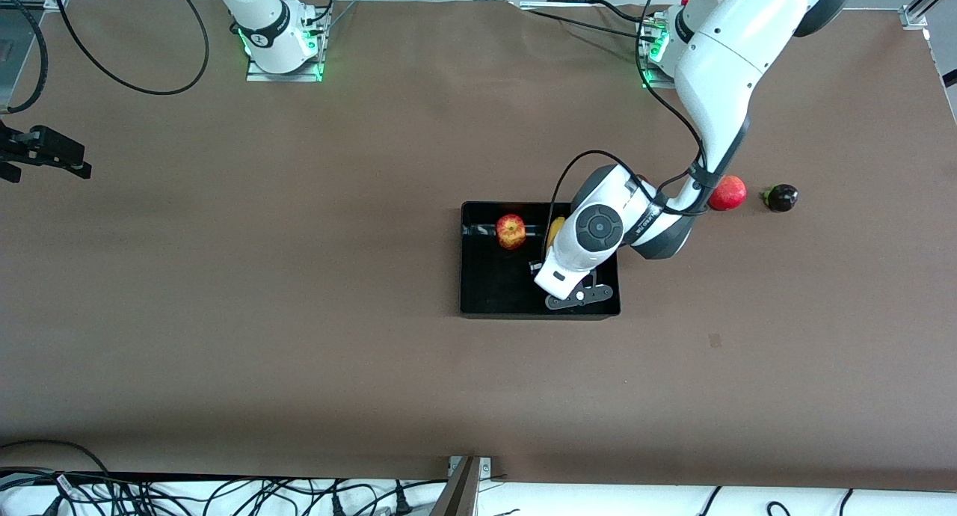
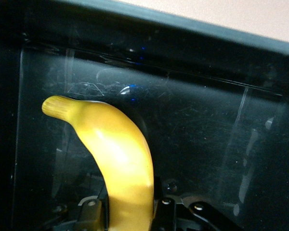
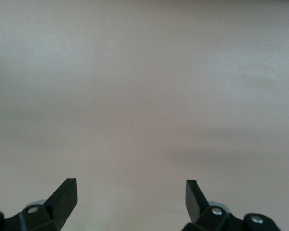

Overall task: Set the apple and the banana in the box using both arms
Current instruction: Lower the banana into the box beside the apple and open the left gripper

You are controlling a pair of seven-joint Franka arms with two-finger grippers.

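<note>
**Banana over the box, release pending**

Your left gripper (image 2: 130,216) is pinched on the banana (image 2: 113,159) and has it down inside the box (image 1: 486,292), at the end toward the left arm's side of the table. From the front camera only a sliver of yellow shows beside the wrist; the wrist view shows the fruit hanging close over the glossy black floor, with the box wall just past its stem end. Whether it already touches the floor you cannot tell.

The apple (image 1: 511,230) already lies in the box, against the wall farther from the front camera, apart from the banana.

Your right gripper (image 3: 130,197) waits with fingers spread over bare table (image 1: 299,314), near the right arm's end.

So you are on the last step, by the look of it: setting the banana down. Next you need to lower it until it rests, let the fingers part, then lift straight up clear of the low walls.

Two other fruits, a red one (image 1: 727,193) and a dark one (image 1: 781,197), lie outside the box; leave them.
</note>
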